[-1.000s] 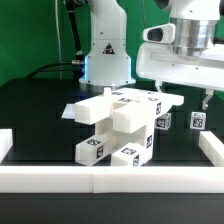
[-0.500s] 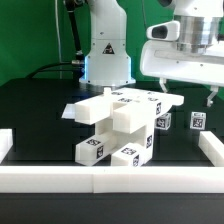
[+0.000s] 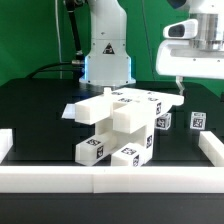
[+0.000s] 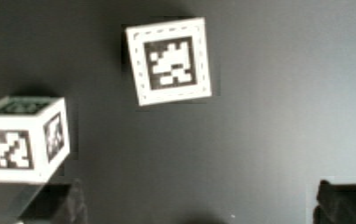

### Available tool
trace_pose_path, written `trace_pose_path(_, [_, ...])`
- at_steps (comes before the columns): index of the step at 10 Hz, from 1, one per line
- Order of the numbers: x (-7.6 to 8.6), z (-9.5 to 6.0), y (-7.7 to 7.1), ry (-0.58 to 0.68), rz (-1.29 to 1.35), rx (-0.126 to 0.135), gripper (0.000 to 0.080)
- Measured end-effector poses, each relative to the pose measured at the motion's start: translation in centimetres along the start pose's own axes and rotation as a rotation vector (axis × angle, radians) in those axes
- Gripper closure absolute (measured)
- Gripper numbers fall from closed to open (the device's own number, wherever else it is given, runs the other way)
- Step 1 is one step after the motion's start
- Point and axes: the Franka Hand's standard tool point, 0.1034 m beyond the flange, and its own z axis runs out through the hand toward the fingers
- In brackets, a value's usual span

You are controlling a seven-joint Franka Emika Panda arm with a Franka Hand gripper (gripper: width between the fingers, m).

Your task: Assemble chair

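Chair pieces (image 3: 115,125), blocky matte white plastic (tags stuck on), cluster mid tabletop (image 3: 40,115); claw (image 3: 201,84), spread and empty, hangs higher, toward the exterior view's right edge.

Black table (image 3: 40,100): beneath claw (image 3: 208,88).
White rail (image 3: 100,180): low border on table's near edge, below claw, running off to exterior view's left; end piece rises nearer the camera, well apart from claw.
Green backdrop (image 3: 30,40): behind, well apart from claw.
Black cable (image 3: 52,68): far side, well apart.
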Motion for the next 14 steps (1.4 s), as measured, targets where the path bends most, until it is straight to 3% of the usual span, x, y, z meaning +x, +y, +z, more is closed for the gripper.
trace_pose_path(2, [0.0,0.1,0.1,0.004,-0.008,0.001,0.0150])
trace_pose_path(3, [0.1,0.2,0.2,0.031,-0.043,0.015,0.0150])
trace_pose_path(6, [-1.9,1.5,-0.1,0.052,-0.082,0.021,0.0150])
trace_pose_path(14, [-3.9,4.9,0.4,0.041,-0.128,-0.028,0.0150])
